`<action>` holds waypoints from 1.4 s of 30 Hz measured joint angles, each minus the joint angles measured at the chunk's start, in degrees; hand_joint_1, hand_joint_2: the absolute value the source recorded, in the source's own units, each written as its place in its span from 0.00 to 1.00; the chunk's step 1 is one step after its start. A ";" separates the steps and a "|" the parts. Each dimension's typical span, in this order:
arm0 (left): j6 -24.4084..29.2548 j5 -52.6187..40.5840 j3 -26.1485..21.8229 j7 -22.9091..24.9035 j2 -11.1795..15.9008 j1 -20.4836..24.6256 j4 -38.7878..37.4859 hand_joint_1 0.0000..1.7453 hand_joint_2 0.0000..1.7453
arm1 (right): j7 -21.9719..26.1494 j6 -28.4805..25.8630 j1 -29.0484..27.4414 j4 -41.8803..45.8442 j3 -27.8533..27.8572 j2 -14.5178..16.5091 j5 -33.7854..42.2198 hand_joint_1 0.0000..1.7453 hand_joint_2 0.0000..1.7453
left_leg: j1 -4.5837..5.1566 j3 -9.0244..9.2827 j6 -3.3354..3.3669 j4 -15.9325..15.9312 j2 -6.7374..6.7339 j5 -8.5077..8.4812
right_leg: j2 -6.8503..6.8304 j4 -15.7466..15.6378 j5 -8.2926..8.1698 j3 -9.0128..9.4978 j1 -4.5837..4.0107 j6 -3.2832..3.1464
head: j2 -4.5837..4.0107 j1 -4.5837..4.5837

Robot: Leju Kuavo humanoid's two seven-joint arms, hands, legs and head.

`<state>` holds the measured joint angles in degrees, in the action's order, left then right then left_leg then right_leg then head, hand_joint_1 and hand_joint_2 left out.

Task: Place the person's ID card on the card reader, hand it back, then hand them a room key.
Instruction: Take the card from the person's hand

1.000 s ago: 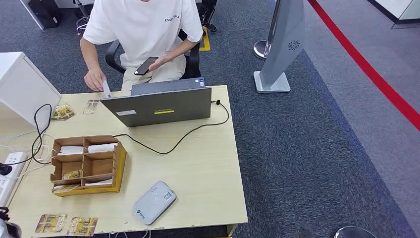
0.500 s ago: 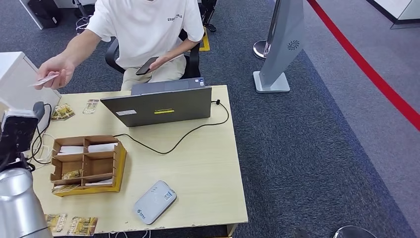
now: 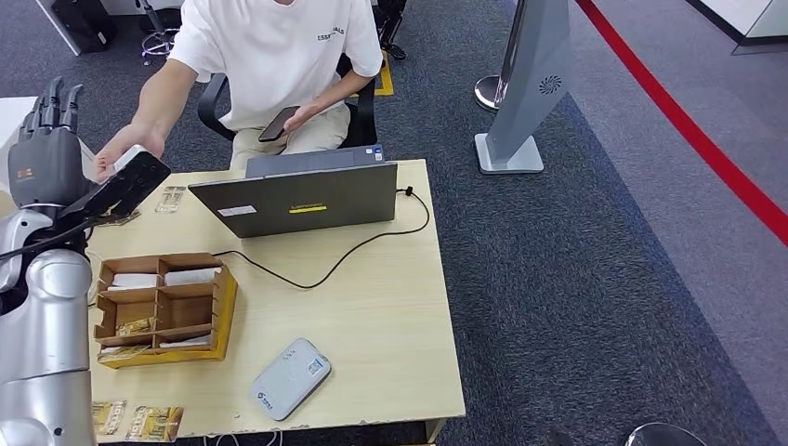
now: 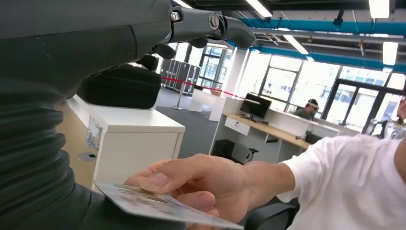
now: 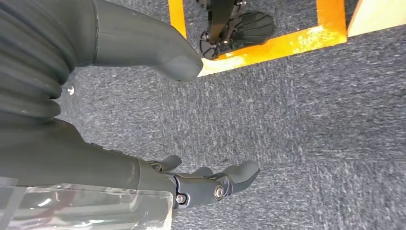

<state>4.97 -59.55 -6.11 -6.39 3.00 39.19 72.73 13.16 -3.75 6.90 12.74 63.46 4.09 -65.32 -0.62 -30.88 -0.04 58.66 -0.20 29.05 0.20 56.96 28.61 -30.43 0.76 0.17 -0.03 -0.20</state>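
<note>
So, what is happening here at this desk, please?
A seated person holds out an ID card toward the robot's raised left hand, whose fingers are spread and hold nothing. The card reader lies untouched near the front edge of the table. The right hand hangs over the carpet.

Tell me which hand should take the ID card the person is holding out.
Left. The left hand is raised with fingers apart right beside the person's hand offering the ID card. The right hand hangs low over the carpet.
</note>
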 joint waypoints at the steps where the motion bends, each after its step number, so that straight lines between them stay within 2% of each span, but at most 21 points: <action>1: -0.67 -1.06 0.87 0.92 0.42 0.88 -1.06 0.00 1.00 | -0.22 0.02 -0.01 -0.04 -0.11 0.02 -0.02 0.00 1.00 | 0.00 -0.01 0.00 0.00 0.00 0.00 | 0.00 0.00 0.00 -0.01 0.00 0.00 | 0.00 0.01; 2: -1.28 -2.05 1.66 1.76 0.84 1.72 -2.00 0.00 1.00 | -0.37 0.04 -0.01 -0.07 -0.22 0.05 -0.04 0.00 1.00 | 0.00 -0.01 0.00 0.01 -0.01 0.00 | 0.01 0.01 -0.01 -0.02 0.00 -0.01 | 0.00 0.00; 6: -3.81 -6.02 4.84 5.18 2.45 5.04 -5.90 0.99 1.00 | -1.16 0.12 -0.02 -0.17 -0.68 0.20 -0.13 0.00 1.00 | 0.00 -0.03 -0.03 0.01 -0.01 -0.02 | 0.01 0.02 -0.01 -0.04 0.00 -0.01 | 0.00 0.01; 11: -6.81 -11.06 8.85 9.54 4.75 8.89 -10.43 1.00 1.00 | -2.18 0.46 -0.06 -0.27 -1.04 0.39 -0.46 0.00 1.00 | 0.00 -0.06 -0.03 0.01 -0.03 -0.02 | 0.02 0.06 -0.01 -0.07 0.00 -0.01 | 0.00 0.01; 19: -9.11 -16.83 12.28 14.56 7.70 12.06 -14.16 1.00 1.00 | -3.70 0.65 -0.31 -0.44 -1.29 0.54 -0.86 0.00 1.00 | -0.02 -0.16 -0.01 0.03 -0.04 -0.04 | 0.02 0.09 -0.01 -0.16 -0.02 -0.01 | 0.00 0.01; 26: -9.22 -17.97 13.39 15.69 9.07 13.06 -15.60 1.00 1.00 | -4.13 0.74 -0.56 -0.46 -1.87 0.73 -1.25 0.00 1.00 | -0.01 -0.18 -0.01 0.04 -0.03 -0.05 | 0.02 0.09 -0.01 -0.16 -0.02 -0.01 | 0.00 0.00; 35: -6.46 -17.58 14.16 15.09 9.48 11.65 -14.97 1.00 1.00 | -4.10 0.73 -0.99 -0.46 -2.23 0.82 -1.72 0.00 1.00 | -0.01 -0.19 -0.01 0.05 -0.02 -0.05 | 0.01 0.09 -0.01 -0.16 -0.02 -0.01 | -0.01 -0.01; 42: -4.83 -17.18 15.42 14.32 9.43 5.30 -5.66 1.00 1.00 | -3.96 0.55 -1.59 -0.46 -2.22 0.91 -1.33 0.00 1.00 | -0.01 -0.20 -0.01 0.05 -0.01 -0.04 | 0.00 0.09 -0.01 -0.16 -0.02 -0.01 | 0.00 -0.01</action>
<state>0.14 -76.73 9.32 7.93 12.43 44.49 67.07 9.20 -3.20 5.32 12.28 61.24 4.99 -66.65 -0.63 -31.09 -0.06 58.72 -0.21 29.01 0.20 57.05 28.60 -30.60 0.73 0.15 -0.03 -0.20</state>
